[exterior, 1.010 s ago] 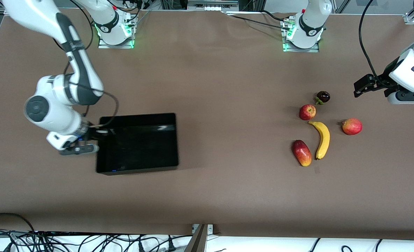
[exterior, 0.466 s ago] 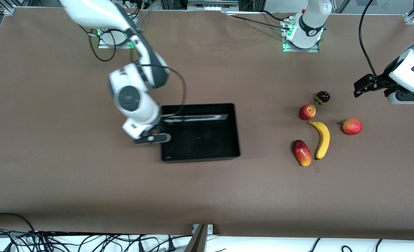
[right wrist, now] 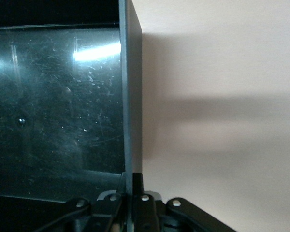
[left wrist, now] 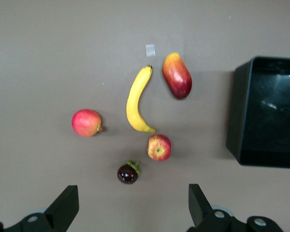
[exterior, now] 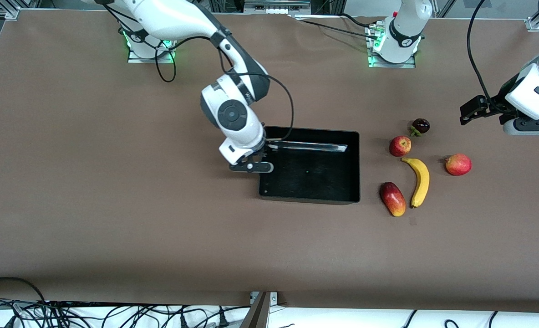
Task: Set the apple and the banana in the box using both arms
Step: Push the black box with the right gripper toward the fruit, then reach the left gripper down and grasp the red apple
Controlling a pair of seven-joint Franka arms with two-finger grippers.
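Note:
The black box (exterior: 309,198) sits mid-table, empty. My right gripper (exterior: 261,157) is shut on the box's wall at the end toward the right arm; the right wrist view shows the fingers pinching that wall (right wrist: 129,96) at the gripper (right wrist: 131,193). The apple (exterior: 400,146) and the banana (exterior: 419,181) lie on the table beside the box, toward the left arm's end. My left gripper (exterior: 467,114) is open and empty, up over the table past the fruits. Its wrist view shows its jaws wide apart (left wrist: 130,210) above the apple (left wrist: 159,147), banana (left wrist: 137,100) and box (left wrist: 237,111).
A red-yellow mango (exterior: 393,199) lies beside the banana, close to the box. A red-orange round fruit (exterior: 458,164) lies beside the banana toward the left arm's end. A dark mangosteen (exterior: 420,126) sits just farther from the camera than the apple.
My right gripper has dragged the box across the table from the right arm's end to beside the fruits. The left arm and the fruits have not moved.

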